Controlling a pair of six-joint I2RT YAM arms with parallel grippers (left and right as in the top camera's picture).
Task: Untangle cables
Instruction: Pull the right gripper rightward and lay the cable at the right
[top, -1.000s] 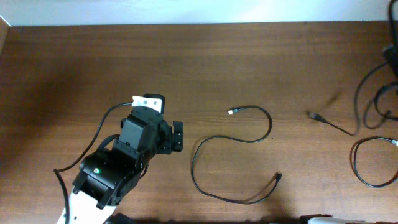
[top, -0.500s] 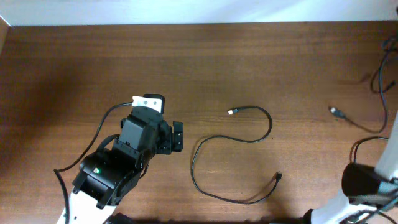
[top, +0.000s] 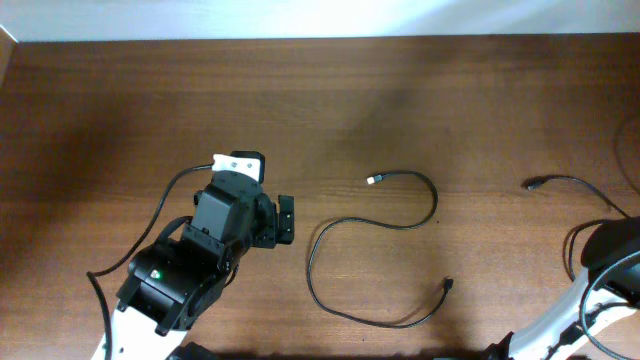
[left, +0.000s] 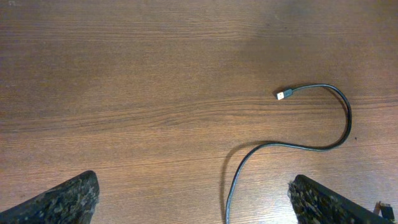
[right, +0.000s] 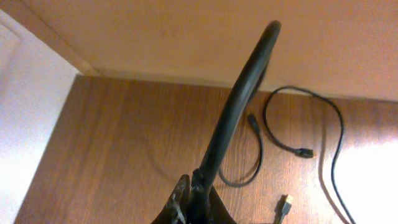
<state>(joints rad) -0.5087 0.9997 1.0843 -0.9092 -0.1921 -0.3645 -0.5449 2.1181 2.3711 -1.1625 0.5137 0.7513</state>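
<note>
Ahead of left tool (left: 198, 202), one cable (left: 280, 145)

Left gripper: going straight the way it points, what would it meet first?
Probably the bare wooden table; the black USB cable lies slightly right of the left gripper's line. Depth is unclear.

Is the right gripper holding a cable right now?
Yes, in the right wrist view the right gripper is shut on a black cable that rises from between its fingers.
</note>
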